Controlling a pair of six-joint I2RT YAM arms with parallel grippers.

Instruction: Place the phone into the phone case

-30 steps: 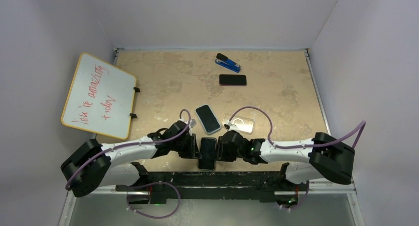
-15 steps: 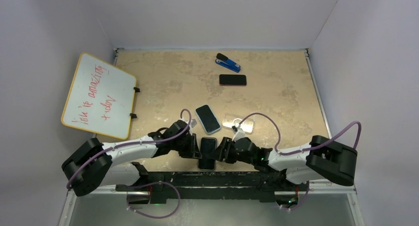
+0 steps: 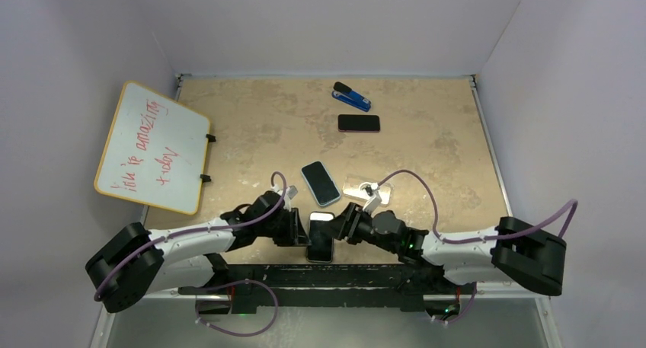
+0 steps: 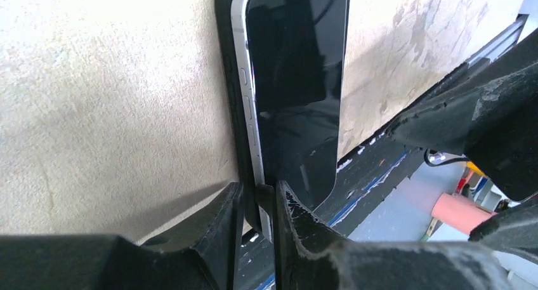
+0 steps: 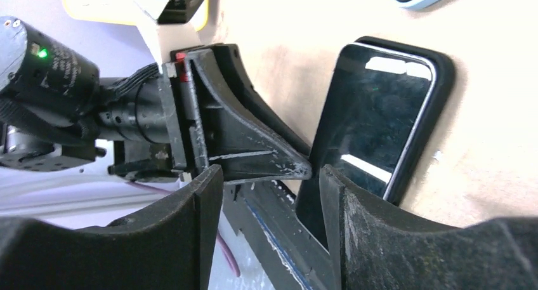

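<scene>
Okay, right gripper [image 5: 269, 174] now partly open, off phone [image 3: 321, 234]. Left gripper [image 4: 257, 200] pinches phone's near corner plus phone case [image 5: 446, 80] rim, at near edge of table [image 3: 426, 135]. Phone still sits raised out of case; probably needs final press.

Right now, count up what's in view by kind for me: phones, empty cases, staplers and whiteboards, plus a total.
Phones: 3 (far black phone, blue-rimmed phone, near phone)
Empty clear case: 1
Stapler: 1
Whiteboard: 1
Total: 6
</scene>
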